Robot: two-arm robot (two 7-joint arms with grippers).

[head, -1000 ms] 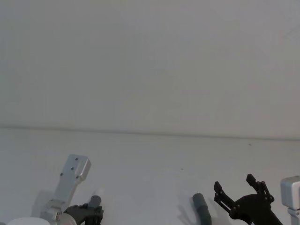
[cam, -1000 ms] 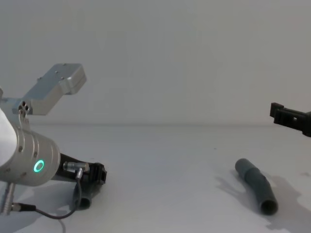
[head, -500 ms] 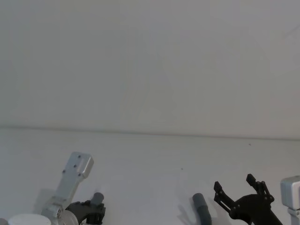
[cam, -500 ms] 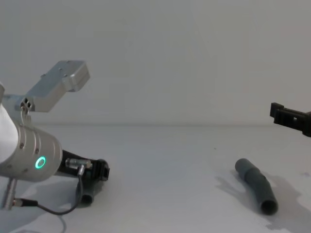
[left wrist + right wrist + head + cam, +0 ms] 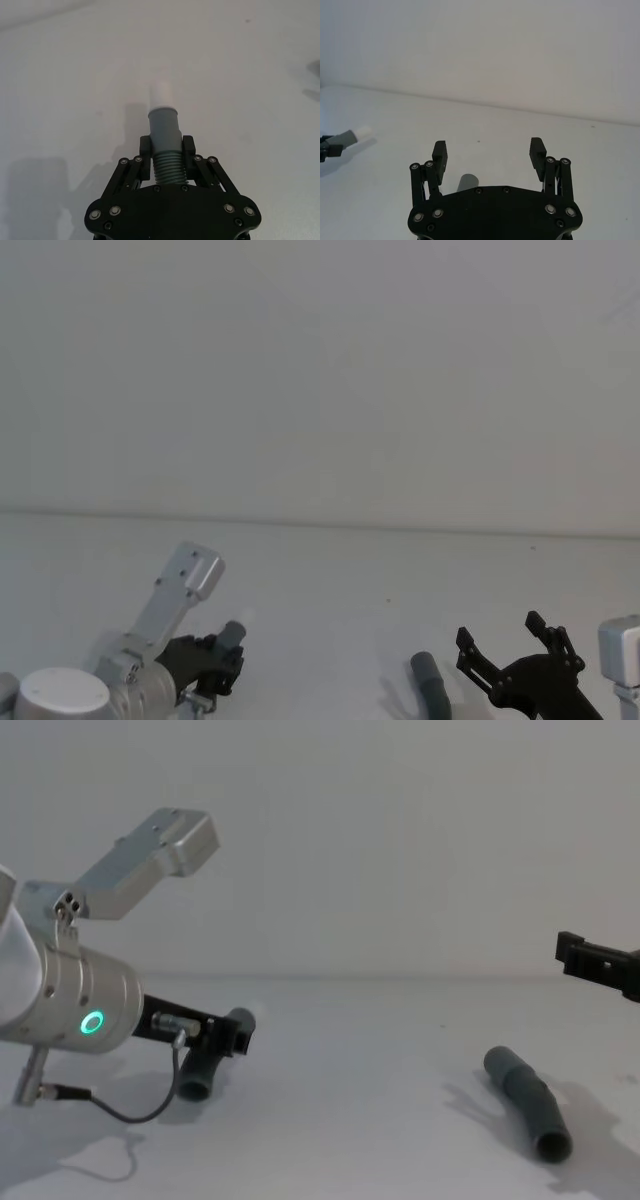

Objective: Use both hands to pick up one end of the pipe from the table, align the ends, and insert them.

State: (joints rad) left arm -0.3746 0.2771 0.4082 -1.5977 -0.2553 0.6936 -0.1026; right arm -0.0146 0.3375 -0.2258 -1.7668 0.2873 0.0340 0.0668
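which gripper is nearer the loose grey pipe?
Right. The right gripper hangs open above the table, to the right of the loose grey pipe; the left gripper, across the table, is shut on the white-tipped piece.

Two pipes: ribbed pipe (image 5: 163,127), seemingly smooth pipe (image 5: 527,1103); two grippers: left gripper (image 5: 166,148), right gripper (image 5: 488,150); one table (image 5: 400,575).

My left arm (image 5: 62,1010) reaches forward low on the left side, a green ring lit on its silver barrel and a thin cable (image 5: 120,1112) looping beneath. At its end the left gripper (image 5: 166,149) points ahead and in toward the middle, black jaws clamped on either side of a ribbed pipe piece (image 5: 165,127). My right gripper (image 5: 489,151) hangs low on the right side, level and facing forward, its two toothed fingers (image 5: 440,152) spread wide apart with nothing between them.
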